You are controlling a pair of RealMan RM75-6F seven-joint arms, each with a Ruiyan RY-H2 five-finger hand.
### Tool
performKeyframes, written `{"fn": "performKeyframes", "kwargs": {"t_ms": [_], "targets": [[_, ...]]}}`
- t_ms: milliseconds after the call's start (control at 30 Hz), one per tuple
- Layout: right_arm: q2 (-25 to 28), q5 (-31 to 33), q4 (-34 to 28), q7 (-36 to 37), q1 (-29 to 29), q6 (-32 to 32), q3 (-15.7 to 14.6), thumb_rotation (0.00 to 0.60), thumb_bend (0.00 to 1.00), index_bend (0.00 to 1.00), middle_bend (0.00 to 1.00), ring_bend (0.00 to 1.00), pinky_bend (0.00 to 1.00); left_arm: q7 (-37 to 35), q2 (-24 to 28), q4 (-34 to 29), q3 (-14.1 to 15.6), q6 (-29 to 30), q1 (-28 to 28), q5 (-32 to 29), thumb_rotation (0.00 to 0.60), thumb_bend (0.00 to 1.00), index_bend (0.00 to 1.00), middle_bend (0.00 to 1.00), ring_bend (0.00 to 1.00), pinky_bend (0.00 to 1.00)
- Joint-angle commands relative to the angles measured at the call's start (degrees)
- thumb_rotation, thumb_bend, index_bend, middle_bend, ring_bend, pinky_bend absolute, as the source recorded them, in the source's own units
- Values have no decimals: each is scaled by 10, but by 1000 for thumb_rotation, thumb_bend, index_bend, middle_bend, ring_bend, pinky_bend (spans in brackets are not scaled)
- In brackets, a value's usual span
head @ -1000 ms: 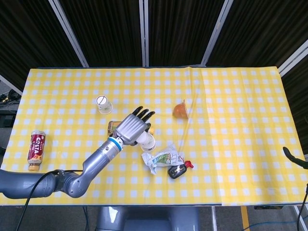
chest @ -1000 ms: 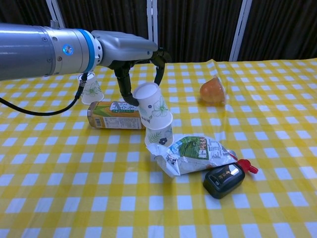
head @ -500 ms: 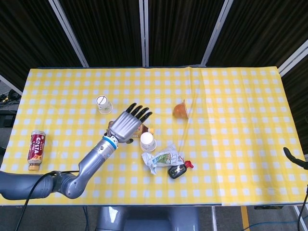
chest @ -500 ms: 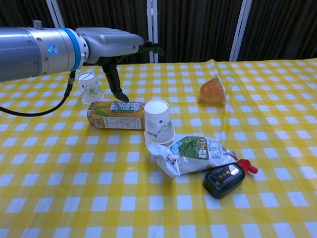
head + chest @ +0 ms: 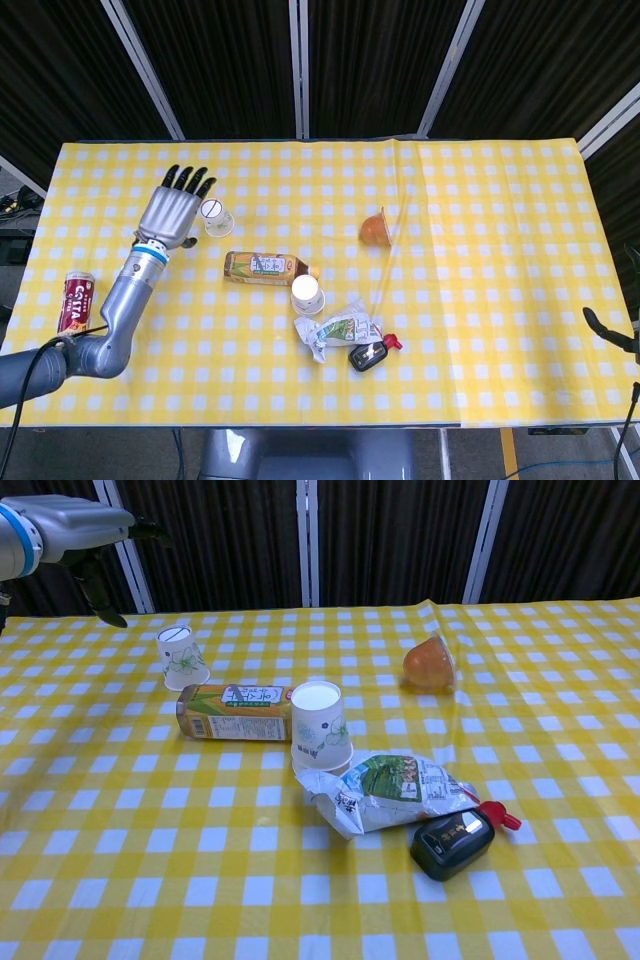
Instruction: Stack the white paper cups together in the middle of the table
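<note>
**Inspector:** Start with what cannot be confirmed.

**Assistant:** The right hand: only a dark sliver of arm shows at the right edge of the head view, so its state cannot be told. In the chest view the left hand (image 5: pixel 75 525) is cut by the top-left corner.

**Inspector:** And the left hand from above?

**Assistant:** The left hand (image 5: pixel 172 215) hovers flat over the far-left part of the table (image 5: pixel 500 200), fingers (image 5: pixel 190 180) spread straight, holding nothing, just left of the single cup (image 5: pixel 215 217).

**Inspector:** Surface and room?

**Assistant:** Yellow-and-white checked cloth; dark curtains with pale struts behind.

**Inspector:** Task items?

**Assistant:** The stacked cups (image 5: pixel 320 730) stand mouth-down near the table's middle, one over another. The single cup (image 5: pixel 181 658) stands inverted, well apart to the far left.

**Inspector:** The rest?

**Assistant:** A tea bottle (image 5: pixel 232 712) lies beside the stack. A crumpled packet (image 5: pixel 395 788) touches its base. A dark red bottle (image 5: pixel 75 302) lies near the left edge. An orange item (image 5: pixel 428 664) sits farther back. A black bottle has a red cap.
</note>
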Motion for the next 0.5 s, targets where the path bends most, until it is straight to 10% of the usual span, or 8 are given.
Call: {"fn": "performKeyframes", "kwargs": {"t_ms": [33,500], "targets": [[-1,2,0,-4,1,-2,0,600,117,48,0,0,0,-6,-14,65,1,-29,6,-30,600,155,59,0,0,0],[-3,4,-2,-12,0,-3,2,600,117,48,0,0,0,-5,-115,259,-15,-162,-32,-105,600,164,261,0,0,0]]}}
